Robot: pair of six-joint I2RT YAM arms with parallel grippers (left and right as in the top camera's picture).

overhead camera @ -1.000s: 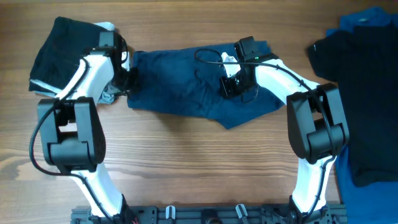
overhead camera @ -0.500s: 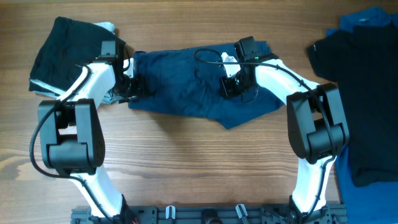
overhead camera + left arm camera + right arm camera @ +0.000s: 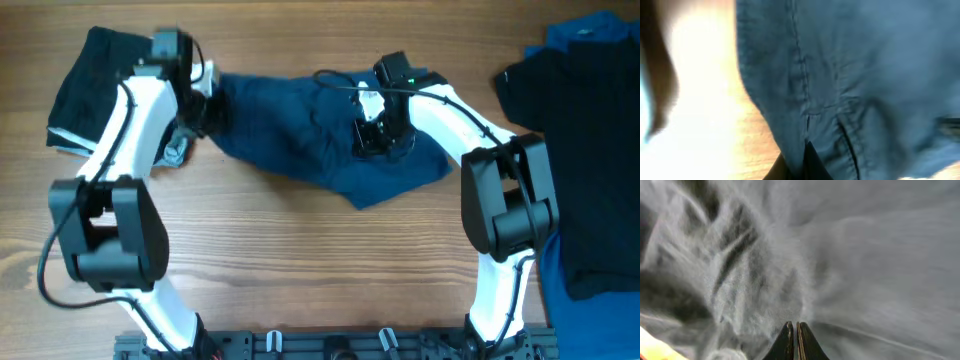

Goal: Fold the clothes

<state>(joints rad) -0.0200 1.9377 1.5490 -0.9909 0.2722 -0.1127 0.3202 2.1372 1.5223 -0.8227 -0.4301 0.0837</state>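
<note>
Navy garment [image 3: 290, 140] was held at two places. The left gripper [image 3: 805, 157] had its fingers closed tight on the garment's left edge, and in the left wrist view a stitched seam and a pocket-like fold ran down to the dark fingertips. The right gripper [image 3: 794, 330] was closed to a thin slit on the cloth nearer the garment's right end, with creases in the fabric running in toward its tips.

From overhead the left arm looked blurred, and the garment's left edge was bunched up against its gripper. The rest of the navy cloth spread rightward across the middle of the wooden table [image 3: 300, 260], wrinkled, with a pointed corner hanging toward the near side below the right gripper. A black cable [image 3: 335, 82] looped over the upper edge of the cloth by the right wrist.

Beyond the left arm, at the table's far left, lay a black garment [image 3: 95, 80], with a pale blue scrap [image 3: 178, 152] showing just beside the arm. Well apart at the right edge lay another black piece [image 3: 580, 150], partly over a bright blue cloth [image 3: 590, 30].
</note>
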